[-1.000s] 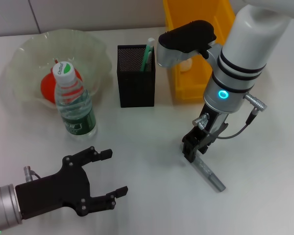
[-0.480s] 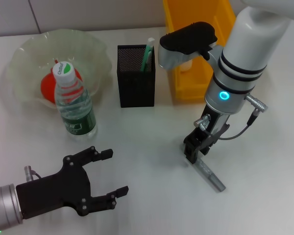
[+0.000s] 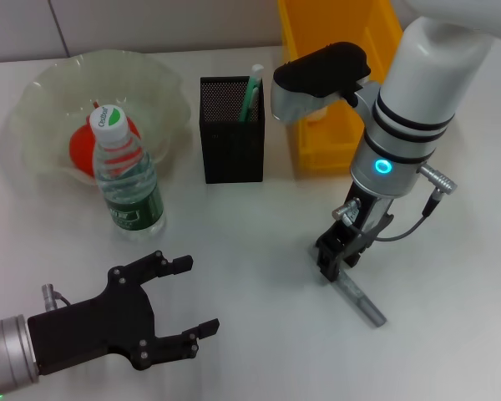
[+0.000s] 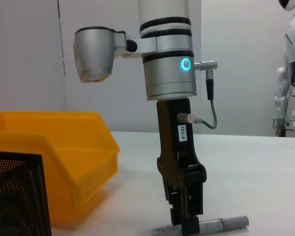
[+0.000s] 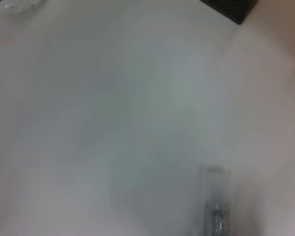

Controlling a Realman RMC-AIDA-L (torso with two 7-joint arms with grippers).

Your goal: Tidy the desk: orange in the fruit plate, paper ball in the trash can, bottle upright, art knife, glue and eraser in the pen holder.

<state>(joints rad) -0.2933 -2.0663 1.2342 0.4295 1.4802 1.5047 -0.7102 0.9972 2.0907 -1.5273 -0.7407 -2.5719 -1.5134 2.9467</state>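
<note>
My right gripper (image 3: 329, 269) is down at the table, shut on the far end of the grey art knife (image 3: 361, 302), which lies flat. The left wrist view shows the same: the right gripper (image 4: 188, 222) on the knife (image 4: 220, 224). The knife is a blur in the right wrist view (image 5: 216, 216). My left gripper (image 3: 186, 326) is open and empty at the front left. The bottle (image 3: 127, 180) stands upright before the fruit plate (image 3: 42, 88), which holds the orange (image 3: 85, 149). The pen holder (image 3: 231, 138) holds a green glue stick (image 3: 252, 92). The eraser is out of view.
The yellow trash can (image 3: 334, 50) stands behind my right arm, with a white bit, perhaps the paper ball (image 3: 317, 112), inside. The trash can (image 4: 59, 147) and pen holder (image 4: 17, 196) also show in the left wrist view. White table lies between the two grippers.
My right gripper has shifted slightly right and lower onto the knife's end, and the knife has shifted a little with it. The left arm has not moved.
</note>
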